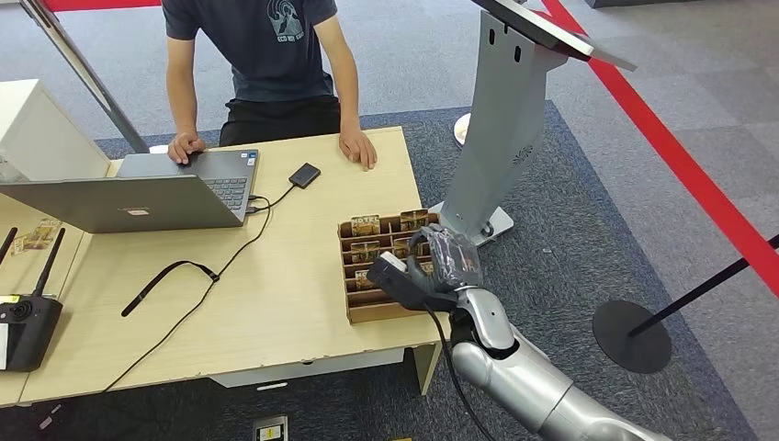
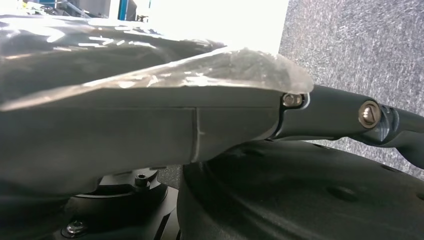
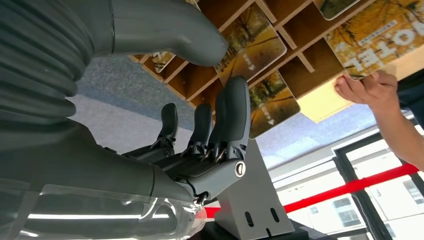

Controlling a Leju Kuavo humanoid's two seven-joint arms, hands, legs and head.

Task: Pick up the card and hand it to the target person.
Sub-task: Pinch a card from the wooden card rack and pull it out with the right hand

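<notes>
Hovering robot hand [image 1: 404,276] over cards [image 1: 366,225] (fingers apart); untouched

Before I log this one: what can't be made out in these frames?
- Left hand: its wrist view is too close; open or shut is unclear.
- Card box: in the head view the right hand covers part of it.
- Person: cut off by the head view's top edge.
- Finer card print: too small to read.

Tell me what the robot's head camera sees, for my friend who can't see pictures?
The robot's right hand hovers, fingers apart, over a wooden card box at the corner of a light wooden desk. A person stands behind the desk with one hand on an open laptop.
</notes>
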